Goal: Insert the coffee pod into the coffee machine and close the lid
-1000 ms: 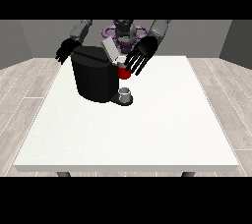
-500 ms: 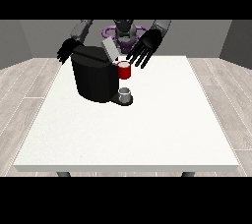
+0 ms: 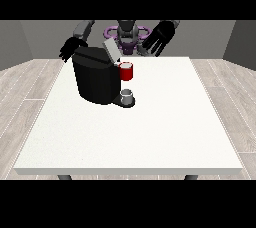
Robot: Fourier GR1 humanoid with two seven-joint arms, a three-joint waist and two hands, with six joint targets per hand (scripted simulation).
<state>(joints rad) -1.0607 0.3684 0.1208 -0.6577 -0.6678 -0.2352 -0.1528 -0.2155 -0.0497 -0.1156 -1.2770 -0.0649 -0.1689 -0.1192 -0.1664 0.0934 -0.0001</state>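
Note:
The black coffee machine (image 3: 94, 79) stands on the white table (image 3: 150, 132), left of the middle. Its grey lid (image 3: 110, 50) is tilted up at the top. A red thing at the machine (image 3: 126, 71) sits at its front, above a small grey thing (image 3: 128, 96) on the machine's base; I cannot tell whether that is the pod. The hand at the view's right (image 3: 159, 37) hangs open in the air, above and to the right of the machine, touching nothing. The hand at the view's left (image 3: 72, 48) is open behind the machine's far left corner.
The robot's torso (image 3: 127, 34) is behind the table's far edge. Grey floor surrounds the table on all sides.
The hand at the view's right has lifted up and to the right, away from the red thing at the machine. The hand at the view's left has barely moved.

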